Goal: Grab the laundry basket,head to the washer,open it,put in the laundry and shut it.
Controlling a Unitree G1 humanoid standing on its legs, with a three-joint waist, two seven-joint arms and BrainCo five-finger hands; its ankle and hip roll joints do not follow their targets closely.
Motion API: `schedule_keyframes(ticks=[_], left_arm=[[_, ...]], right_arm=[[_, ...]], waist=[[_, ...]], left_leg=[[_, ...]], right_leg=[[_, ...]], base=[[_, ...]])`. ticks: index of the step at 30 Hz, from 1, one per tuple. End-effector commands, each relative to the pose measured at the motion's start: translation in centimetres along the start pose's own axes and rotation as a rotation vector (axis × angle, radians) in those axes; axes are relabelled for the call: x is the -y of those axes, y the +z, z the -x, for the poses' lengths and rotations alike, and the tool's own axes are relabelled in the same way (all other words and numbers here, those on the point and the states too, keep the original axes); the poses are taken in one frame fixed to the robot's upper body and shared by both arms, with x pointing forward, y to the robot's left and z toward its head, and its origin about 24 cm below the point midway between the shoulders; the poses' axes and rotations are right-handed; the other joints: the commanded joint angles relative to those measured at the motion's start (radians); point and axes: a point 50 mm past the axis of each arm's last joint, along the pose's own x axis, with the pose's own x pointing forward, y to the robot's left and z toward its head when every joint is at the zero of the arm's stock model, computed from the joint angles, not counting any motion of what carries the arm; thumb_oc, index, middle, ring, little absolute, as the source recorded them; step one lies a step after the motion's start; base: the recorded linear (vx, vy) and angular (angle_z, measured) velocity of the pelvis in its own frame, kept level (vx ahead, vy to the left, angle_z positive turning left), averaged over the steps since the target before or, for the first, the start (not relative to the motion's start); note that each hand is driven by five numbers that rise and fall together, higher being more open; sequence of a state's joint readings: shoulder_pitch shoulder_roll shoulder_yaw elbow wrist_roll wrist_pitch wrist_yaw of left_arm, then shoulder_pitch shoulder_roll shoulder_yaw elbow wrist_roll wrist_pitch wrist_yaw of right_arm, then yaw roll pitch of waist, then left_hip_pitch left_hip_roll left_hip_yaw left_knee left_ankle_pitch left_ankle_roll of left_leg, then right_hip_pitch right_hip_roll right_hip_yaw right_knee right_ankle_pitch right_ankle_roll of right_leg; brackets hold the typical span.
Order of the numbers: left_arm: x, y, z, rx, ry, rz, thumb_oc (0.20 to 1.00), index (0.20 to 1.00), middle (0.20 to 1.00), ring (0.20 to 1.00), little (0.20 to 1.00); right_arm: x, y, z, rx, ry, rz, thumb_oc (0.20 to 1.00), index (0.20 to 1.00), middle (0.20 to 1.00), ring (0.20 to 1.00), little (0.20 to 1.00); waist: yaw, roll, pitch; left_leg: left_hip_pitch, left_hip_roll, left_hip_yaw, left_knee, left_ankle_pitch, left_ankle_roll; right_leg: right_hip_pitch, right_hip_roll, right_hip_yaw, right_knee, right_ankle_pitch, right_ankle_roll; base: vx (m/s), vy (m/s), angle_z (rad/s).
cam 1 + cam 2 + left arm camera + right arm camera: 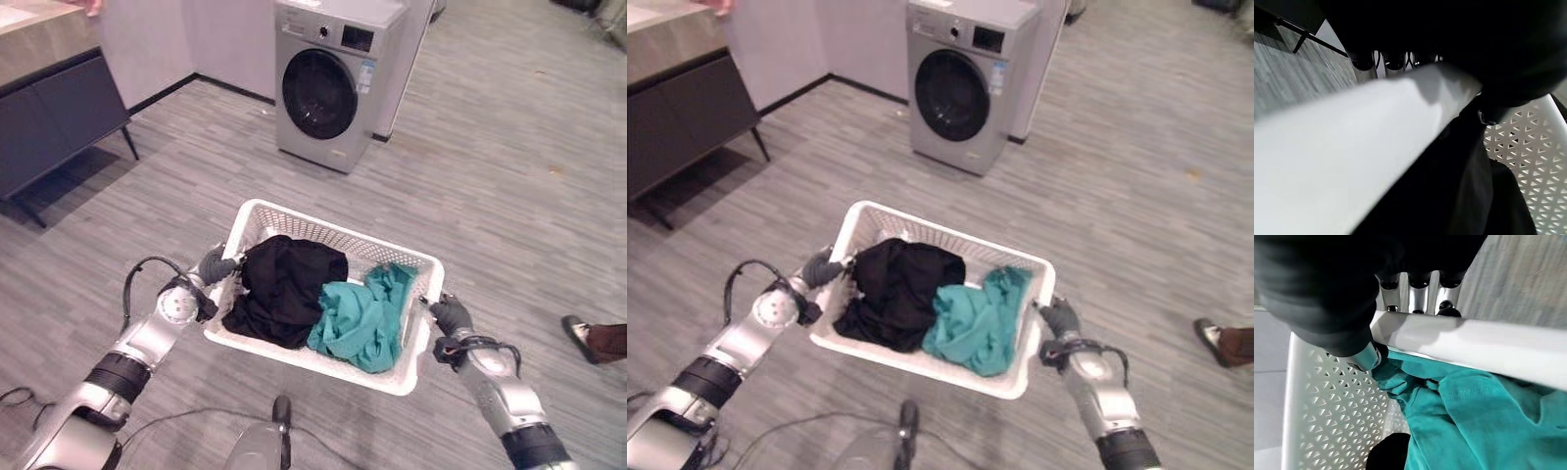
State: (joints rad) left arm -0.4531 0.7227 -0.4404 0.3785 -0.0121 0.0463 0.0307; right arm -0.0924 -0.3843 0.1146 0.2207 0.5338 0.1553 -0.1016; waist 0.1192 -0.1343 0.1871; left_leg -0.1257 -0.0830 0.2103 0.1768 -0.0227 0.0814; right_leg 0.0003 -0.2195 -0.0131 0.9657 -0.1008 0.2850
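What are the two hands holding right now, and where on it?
The white perforated plastic laundry basket: the left hand grips the rim of one short end, the right hand the rim of the opposite end.

The teal garment is lying over part of the black garment and is hiding the floor of the laundry basket (333, 230) beneath both. In the left wrist view the left hand (1374, 59) is showing only finger segments past the basket's rim, with the fingertips going out of sight behind that rim. At the right edge a person's trouser leg is being cut off by the frame, and the dark cabinet (49, 127) is running off the left edge.
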Motion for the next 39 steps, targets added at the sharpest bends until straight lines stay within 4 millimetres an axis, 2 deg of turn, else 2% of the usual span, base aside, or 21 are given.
schedule_keyframes(ticks=[1,2,4,6,7,9,11,14,18,19,21,22,23,26,28,30,31,32,34,35,39], left_arm=[[-7.4,0.8,0.0,0.023,0.288,0.043,0.200,0.200,0.200,0.200,0.200],[-7.6,1.2,-0.2,0.034,0.292,0.042,0.200,0.200,0.200,0.200,0.200],[-7.6,1.6,-0.3,0.047,0.293,0.041,0.200,0.200,0.200,0.200,0.200],[-7.7,1.9,-0.2,0.062,0.287,0.026,0.200,0.200,0.200,0.200,0.200],[-7.8,1.9,-0.2,0.064,0.284,0.025,0.200,0.200,0.200,0.200,0.200],[-7.9,1.7,0.0,0.059,0.288,0.029,0.200,0.200,0.200,0.200,0.200],[-8.2,1.2,0.3,0.050,0.313,0.031,0.200,0.200,0.200,0.200,0.200],[-8.4,0.3,0.6,0.022,0.327,0.030,0.200,0.200,0.200,0.200,0.200],[-8.0,-0.1,0.6,0.013,0.312,0.029,0.200,0.200,0.200,0.200,0.200],[-8.0,-0.3,0.7,0.008,0.312,0.033,0.200,0.200,0.200,0.200,0.200],[-7.9,-0.5,0.9,0.006,0.312,0.050,0.200,0.200,0.200,0.200,0.200],[-7.9,-0.3,0.9,0.008,0.305,0.046,0.200,0.200,0.200,0.200,0.200],[-7.9,-0.3,0.9,0.008,0.305,0.046,0.200,0.200,0.200,0.200,0.200],[-8.7,0.3,1.1,0.036,0.339,0.043,0.200,0.200,0.200,0.200,0.200],[-8.5,2.0,0.4,0.090,0.339,0.057,0.200,0.200,0.200,0.200,0.200],[-8.2,2.5,0.1,0.105,0.326,0.065,0.200,0.200,0.200,0.200,0.200],[-7.8,3.0,-0.3,0.121,0.314,0.070,0.200,0.200,0.200,0.200,0.200],[-7.7,3.1,-0.3,0.122,0.313,0.070,0.200,0.200,0.200,0.200,0.200],[-7.6,3.5,-0.7,0.131,0.307,0.061,0.200,0.200,0.200,0.200,0.200],[-7.4,3.6,-0.8,0.133,0.300,0.058,0.200,0.200,0.200,0.200,0.200],[-7.4,3.6,-0.8,0.133,0.300,0.058,0.200,0.200,0.200,0.200,0.200]], right_arm=[[2.1,3.9,-0.1,0.171,-0.003,0.052,0.200,0.200,0.200,0.200,0.200],[2.4,4.0,0.0,0.173,-0.019,0.052,0.200,0.200,0.200,0.200,0.200],[2.7,3.8,0.0,0.169,-0.034,0.046,0.200,0.200,0.200,0.200,0.200],[3.5,3.6,0.4,0.162,-0.055,0.048,0.200,0.200,0.200,0.200,0.200],[3.7,3.6,0.4,0.162,-0.060,0.047,0.200,0.200,0.200,0.200,0.200],[3.9,3.5,0.5,0.160,-0.063,0.047,0.200,0.200,0.200,0.200,0.200],[3.9,3.3,0.7,0.157,-0.059,0.042,0.200,0.200,0.200,0.200,0.200],[3.5,3.1,0.7,0.152,-0.037,0.046,0.200,0.200,0.200,0.200,0.200],[2.8,2.6,0.9,0.132,0.020,0.008,0.200,0.200,0.200,0.200,0.200],[2.6,2.7,1.0,0.134,0.040,0.004,0.200,0.200,0.200,0.200,0.200],[2.6,3.0,1.2,0.141,0.057,-0.005,0.200,0.200,0.200,0.200,0.200],[2.6,3.4,1.4,0.162,0.062,-0.014,0.200,0.200,0.200,0.200,0.200],[2.6,3.4,1.4,0.163,0.062,-0.015,0.200,0.200,0.200,0.200,0.200],[3.0,4.1,1.9,0.193,0.044,0.007,0.200,0.200,0.200,0.200,0.200],[3.4,4.4,2.1,0.209,0.014,0.024,0.200,0.200,0.200,0.200,0.200],[3.6,4.4,2.4,0.212,0.003,0.026,0.200,0.200,0.200,0.200,0.200],[3.6,4.3,2.6,0.211,0.007,0.038,0.200,0.200,0.200,0.200,0.200],[3.7,4.3,2.6,0.211,0.005,0.038,0.200,0.200,0.200,0.200,0.200],[3.6,4.3,2.7,0.211,0.011,0.045,0.200,0.200,0.200,0.200,0.200],[3.4,4.3,2.7,0.214,0.017,0.045,0.200,0.200,0.200,0.200,0.200],[3.4,4.3,2.7,0.214,0.016,0.044,0.200,0.200,0.200,0.200,0.200]], waist=[[-0.030,0.092,-0.030],[-0.044,0.107,-0.020],[-0.067,0.122,-0.010],[-0.087,0.125,-0.010],[-0.097,0.119,-0.009],[-0.103,0.119,-0.011],[-0.117,0.118,-0.006],[-0.124,0.129,-0.011],[-0.144,0.122,-0.058],[-0.153,0.128,-0.071],[-0.166,0.133,-0.075],[-0.163,0.114,-0.070],[-0.167,0.113,-0.072],[-0.141,0.085,-0.044],[-0.115,0.072,-0.004],[-0.108,0.064,0.005],[-0.096,0.065,0.013],[-0.095,0.059,0.013],[-0.081,0.061,0.013],[-0.066,0.055,0.011],[-0.065,0.053,0.013]], left_leg=[[0.066,0.075,-0.082,-0.084,0.004,0.031],[0.101,0.078,-0.085,-0.099,-0.003,0.034],[0.146,0.072,-0.102,-0.109,-0.020,0.030],[0.189,0.069,-0.126,-0.112,-0.046,0.009],[0.213,0.066,-0.140,-0.112,-0.071,-0.003],[0.244,0.063,-0.157,-0.113,-0.105,-0.017],[0.295,0.054,-0.180,-0.098,-0.154,-0.024],[0.354,0.062,-0.187,-0.115,-0.187,-0.029],[0.437,0.091,-0.204,-0.117,-0.207,-0.054],[0.442,0.120,-0.211,-0.080,-0.183,-0.069],[0.384,0.191,-0.200,0.129,-0.084,-0.092],[0.272,0.278,-0.191,0.440,0.068,-0.092],[0.262,0.277,-0.197,0.447,0.069,-0.093],[0.129,0.359,-0.187,0.778,0.128,-0.094],[-0.015,0.428,-0.148,0.831,0.106,-0.106],[-0.066,0.402,-0.116,0.776,0.066,-0.115],[-0.125,0.378,-0.055,0.609,0.054,-0.147],[-0.117,0.369,-0.049,0.596,0.058,-0.145],[-0.127,0.323,-0.006,0.335,0.050,-0.143],[-0.113,0.260,-0.001,0.179,0.065,-0.132],[-0.109,0.258,0.001,0.173,0.068,-0.132]], right_leg=[[-0.023,0.063,-0.174,-0.088,0.234,-0.091],[-0.069,0.028,-0.209,-0.078,0.194,-0.111],[-0.134,0.023,-0.241,-0.140,0.119,-0.127],[-0.136,0.034,-0.272,-0.347,0.051,-0.145],[-0.143,0.043,-0.272,-0.518,0.037,-0.151],[-0.137,0.070,-0.234,-0.764,0.054,-0.144],[-0.207,0.075,-0.139,-0.964,0.144,-0.105],[-0.233,0.088,-0.137,-1.034,0.173,-0.088],[-0.202,0.100,-0.144,-0.983,0.216,-0.105],[-0.205,0.119,-0.144,-0.941,0.212,-0.119],[-0.179,0.164,-0.136,-0.879,0.166,-0.167],[-0.122,0.195,-0.156,-0.869,0.116,-0.235],[-0.126,0.194,-0.159,-0.872,0.119,-0.237],[-0.020,0.247,-0.145,-0.885,0.046,-0.305],[0.078,0.277,-0.173,-0.925,0.006,-0.332],[0.106,0.269,-0.189,-0.936,-0.003,-0.323],[0.140,0.266,-0.204,-0.945,-0.019,-0.308],[0.142,0.258,-0.204,-0.945,-0.020,-0.306],[0.163,0.247,-0.215,-0.951,-0.024,-0.284],[0.179,0.233,-0.217,-0.952,-0.026,-0.269],[0.181,0.230,-0.217,-0.952,-0.026,-0.269]], base=[[0.43,0.206,-0.13],[0.39,0.159,-0.04],[0.41,0.051,0.09],[0.46,-0.095,0.32],[0.42,-0.153,0.29],[0.43,-0.161,0.29],[0.53,-0.145,0.16],[0.45,-0.118,0.01],[0.57,-0.204,0.12],[0.62,-0.316,0.26],[0.61,-0.488,0.17],[0.41,-0.479,0.00],[0.40,-0.516,-0.04],[0.37,-0.415,-0.20],[0.32,-0.376,0.06],[0.29,-0.112,0.21],[0.30,-0.027,0.07],[0.29,0.022,0.02],[0.28,0.067,0.08],[0.23,0.062,0.13],[0.17,0.032,-0.75]])
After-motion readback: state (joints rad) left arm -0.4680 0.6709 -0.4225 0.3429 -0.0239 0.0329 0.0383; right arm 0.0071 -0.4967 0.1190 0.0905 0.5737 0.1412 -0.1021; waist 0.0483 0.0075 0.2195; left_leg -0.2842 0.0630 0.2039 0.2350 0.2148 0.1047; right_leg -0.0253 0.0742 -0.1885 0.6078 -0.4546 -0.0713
